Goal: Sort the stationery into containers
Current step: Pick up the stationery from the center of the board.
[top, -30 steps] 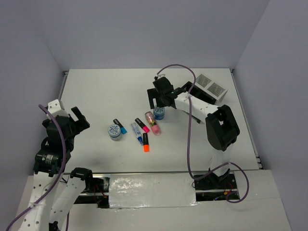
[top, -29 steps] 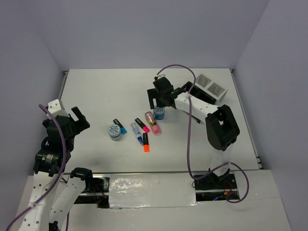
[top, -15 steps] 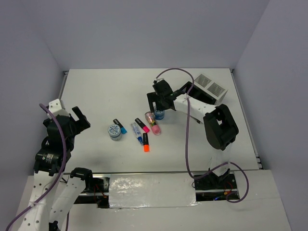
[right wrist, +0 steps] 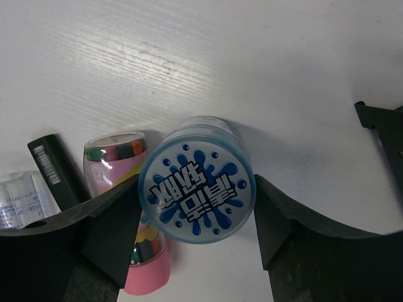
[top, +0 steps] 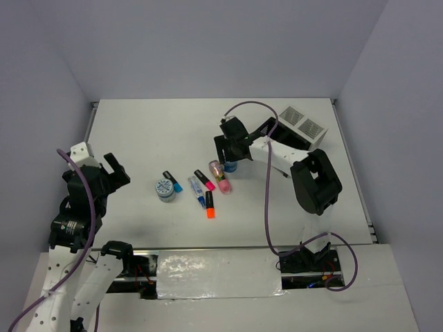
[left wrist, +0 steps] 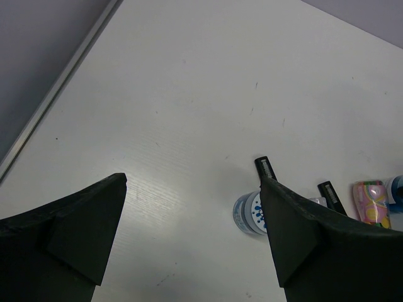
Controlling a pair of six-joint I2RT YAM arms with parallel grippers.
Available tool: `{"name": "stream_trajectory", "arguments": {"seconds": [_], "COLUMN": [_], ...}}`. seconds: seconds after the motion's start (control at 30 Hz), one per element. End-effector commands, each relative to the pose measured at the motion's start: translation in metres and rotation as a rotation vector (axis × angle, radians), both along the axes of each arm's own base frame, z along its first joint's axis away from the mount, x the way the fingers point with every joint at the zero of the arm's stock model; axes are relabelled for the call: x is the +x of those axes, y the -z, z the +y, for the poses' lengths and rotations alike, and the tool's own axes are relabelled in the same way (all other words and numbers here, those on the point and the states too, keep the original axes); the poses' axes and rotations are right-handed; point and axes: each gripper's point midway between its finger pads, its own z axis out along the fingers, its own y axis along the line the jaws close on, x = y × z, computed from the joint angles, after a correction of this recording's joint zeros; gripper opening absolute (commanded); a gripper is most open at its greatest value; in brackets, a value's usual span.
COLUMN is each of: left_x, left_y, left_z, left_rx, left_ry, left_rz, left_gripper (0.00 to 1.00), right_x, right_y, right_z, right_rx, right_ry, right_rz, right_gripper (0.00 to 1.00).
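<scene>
My right gripper (top: 225, 158) has come down over a round blue-white roll (top: 229, 167) standing on the table. In the right wrist view the roll (right wrist: 196, 187) fills the gap, and both fingers (right wrist: 110, 229) touch its sides. The pink capsule (right wrist: 119, 157) lies against its left side. A second roll (top: 165, 188) stands by the blue-capped highlighter (top: 173, 182). The white-blue marker (top: 196, 187) and the pink-capped (top: 205, 180) and orange-capped (top: 209, 205) highlighters lie between them. My left gripper (top: 114, 169) is open and empty at the far left. The white mesh organiser (top: 303, 126) stands at the back right. The black organiser is beside it.
The table's left rim (left wrist: 56, 88) runs close to my left gripper (left wrist: 194, 182). The second roll (left wrist: 249, 214) shows partly behind its right finger. The right arm's purple cable (top: 270, 207) loops over the right side of the table.
My right gripper has shifted slightly left and down, and now sits around the roll beside the pink capsule. The left arm and the other items have not moved.
</scene>
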Motion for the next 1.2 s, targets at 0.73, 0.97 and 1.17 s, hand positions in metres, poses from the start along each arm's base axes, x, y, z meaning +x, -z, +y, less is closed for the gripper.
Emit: {"name": "stream_trajectory", "arguments": {"seconds": [0.73, 0.97, 1.17], "left_x": [0.008, 0.008, 0.008], "left_y": [-0.013, -0.013, -0.014], "left_z": [-0.002, -0.003, -0.003], "left_rx": [0.002, 0.000, 0.001], "left_ry": [0.016, 0.021, 0.022], "left_rz": [-0.046, -0.044, -0.049], "left_gripper": [0.99, 0.99, 0.99], "right_x": [0.017, 0.021, 0.029], "right_y": [-0.055, -0.093, -0.140], "right_z": [-0.024, -0.029, -0.045], "right_rx": [0.046, 0.063, 0.048], "right_ry": [0.039, 0.041, 0.065], "right_rz": [-0.114, -0.171, -0.254], "right_gripper": [0.00, 0.00, 0.00]}}
